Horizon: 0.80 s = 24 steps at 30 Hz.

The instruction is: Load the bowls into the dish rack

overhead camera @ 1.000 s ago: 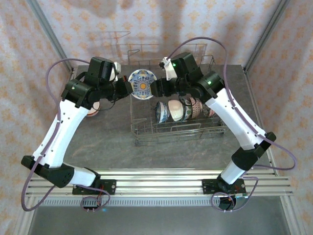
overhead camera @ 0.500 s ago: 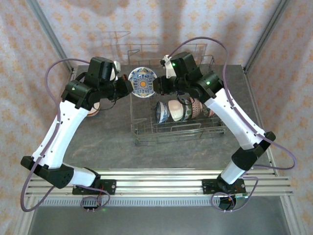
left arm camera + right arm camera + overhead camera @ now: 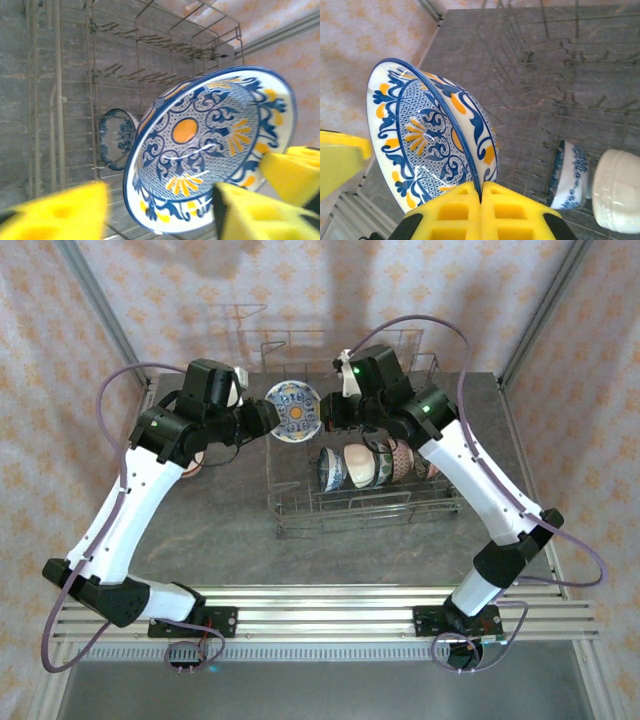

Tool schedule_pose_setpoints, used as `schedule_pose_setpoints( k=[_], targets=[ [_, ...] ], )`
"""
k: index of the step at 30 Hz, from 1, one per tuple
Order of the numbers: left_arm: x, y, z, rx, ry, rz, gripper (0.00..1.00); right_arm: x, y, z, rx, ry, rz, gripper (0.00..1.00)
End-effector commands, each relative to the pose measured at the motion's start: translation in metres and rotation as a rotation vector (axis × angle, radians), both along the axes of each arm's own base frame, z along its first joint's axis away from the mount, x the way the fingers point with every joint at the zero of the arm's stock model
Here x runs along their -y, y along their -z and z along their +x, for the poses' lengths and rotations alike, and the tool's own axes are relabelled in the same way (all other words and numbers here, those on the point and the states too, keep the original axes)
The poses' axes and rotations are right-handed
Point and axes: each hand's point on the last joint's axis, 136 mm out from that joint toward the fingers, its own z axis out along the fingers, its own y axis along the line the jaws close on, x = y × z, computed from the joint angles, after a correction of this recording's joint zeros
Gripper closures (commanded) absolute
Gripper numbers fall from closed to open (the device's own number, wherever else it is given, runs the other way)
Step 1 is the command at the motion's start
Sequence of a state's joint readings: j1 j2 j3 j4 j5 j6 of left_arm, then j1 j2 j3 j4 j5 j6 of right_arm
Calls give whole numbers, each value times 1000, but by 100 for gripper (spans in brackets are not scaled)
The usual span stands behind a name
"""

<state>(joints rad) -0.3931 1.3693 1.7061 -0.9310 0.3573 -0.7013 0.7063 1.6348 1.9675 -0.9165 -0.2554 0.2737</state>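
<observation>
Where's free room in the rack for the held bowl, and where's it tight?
Free: slots between the left wall of the dish rack and the blue-white bowl, plus the far tine rows behind the standing bowls. Tight: that row, rightward to the right wall.

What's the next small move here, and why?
Probably back the left gripper straight away from the blue-and-yellow bowl: its jaws stand open at the bowl's edge, while the right gripper is shut on the opposite rim. Clearing first lets the right arm lower it into the dish rack.
</observation>
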Motion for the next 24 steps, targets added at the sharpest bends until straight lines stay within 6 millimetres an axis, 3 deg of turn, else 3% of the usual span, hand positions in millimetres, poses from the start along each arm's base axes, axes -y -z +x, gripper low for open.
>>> schedule_pose_setpoints(
  k=[1, 2, 5, 10, 13, 15, 20, 24],
  targets=[
    [-3, -15, 2, 78, 2, 22, 26, 10, -8, 15, 28, 116, -6, 100],
    [-6, -16, 3, 85, -5, 37, 19, 12, -5, 19, 23, 139, -9, 100],
    [-17, -18, 10, 96, -25, 52, 10, 20, -3, 29, 19, 199, -6, 100],
    [-46, -8, 19, 74, -75, 53, 7, 49, 4, 55, 17, 342, -44, 100],
    [-64, 4, 18, 53, -101, 84, 7, 88, 5, 75, 62, 485, -151, 100],
    [-75, 15, 15, 29, -108, 119, 7, 124, 7, 87, 91, 606, -278, 100],
    [-85, 48, 10, -30, -98, 175, 7, 197, 7, 110, 174, 830, -636, 100],
    [-89, 66, 7, -69, -99, 180, 7, 233, 17, 126, 170, 914, -827, 100]
  ],
)
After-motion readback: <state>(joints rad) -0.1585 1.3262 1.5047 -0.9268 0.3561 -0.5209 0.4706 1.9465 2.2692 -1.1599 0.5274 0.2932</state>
